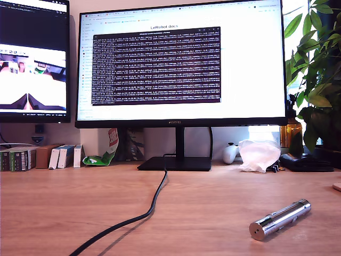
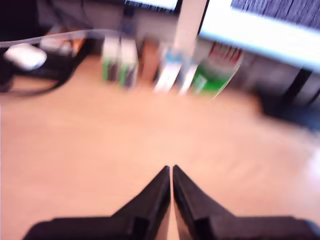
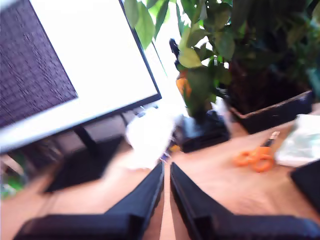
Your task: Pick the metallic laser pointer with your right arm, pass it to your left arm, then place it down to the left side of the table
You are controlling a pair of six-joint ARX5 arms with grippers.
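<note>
The metallic laser pointer (image 1: 279, 219) lies on the wooden table (image 1: 213, 202) near the front at the exterior view's right, its flat end with a small hole facing the camera. No arm shows in the exterior view. In the first wrist view my first gripper (image 2: 171, 170) is shut, its black fingers together with nothing between them above bare table (image 2: 100, 140). My second gripper (image 3: 166, 166) is also shut and empty in the blurred second wrist view, above the table (image 3: 235, 190). The pointer shows in neither wrist view.
A black cable (image 1: 144, 210) runs from the monitor stand (image 1: 176, 162) toward the front. Small boxes (image 1: 37, 157) and a green-white packet (image 1: 104, 154) line the back. A crumpled white tissue (image 1: 259, 154), a potted plant (image 1: 319, 80) and orange scissors (image 3: 255, 157) sit nearby.
</note>
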